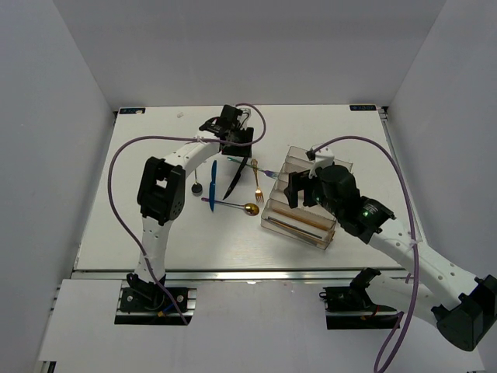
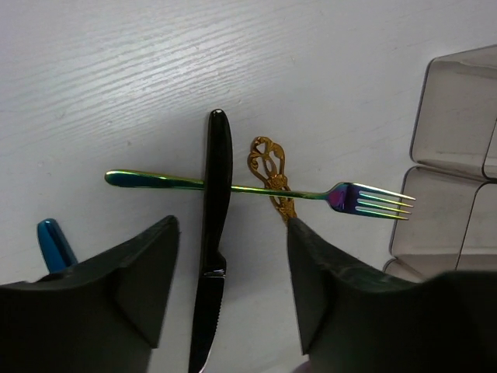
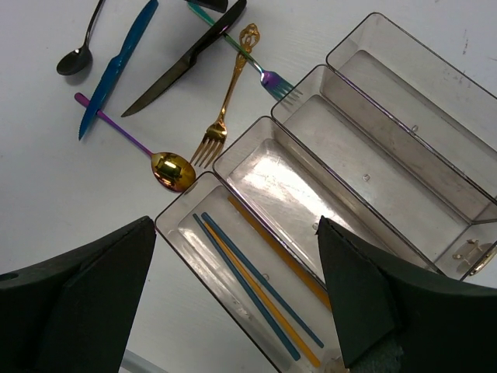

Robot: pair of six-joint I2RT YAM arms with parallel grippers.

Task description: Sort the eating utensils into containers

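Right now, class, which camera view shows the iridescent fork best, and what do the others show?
Left wrist: the iridescent fork shows whole, tip to tines, crossing the black knife and gold fork. Right wrist shows its tines and part of the handle; the top view, only a thin sliver.

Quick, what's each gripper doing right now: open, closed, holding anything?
Left gripper: open, fingers either side of the black knife, not gripping it.
Right gripper: open, empty, above the tray.
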